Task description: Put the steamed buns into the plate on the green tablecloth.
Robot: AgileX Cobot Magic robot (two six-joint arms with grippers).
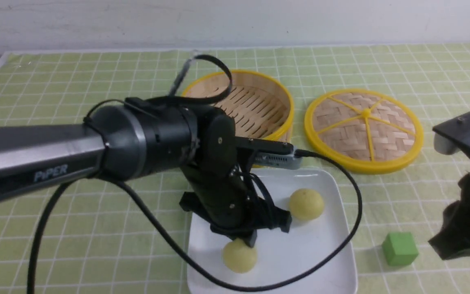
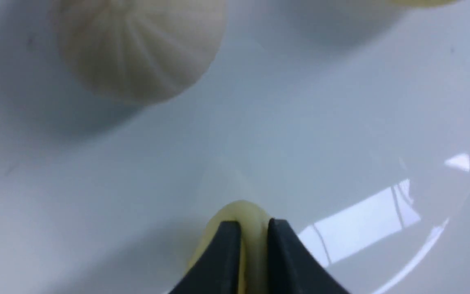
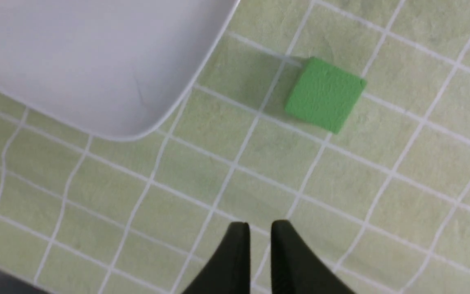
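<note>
Left end effector [image 1: 250, 241] grasping bun [image 1: 240, 257] on plate [image 1: 300, 253]; we release gently, lift straight up, avoid rolling.

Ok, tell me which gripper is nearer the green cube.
Right. The right gripper hangs beside the green cube, apart from it; the left gripper is farther off over the plate, pinching a yellow bun.
</note>
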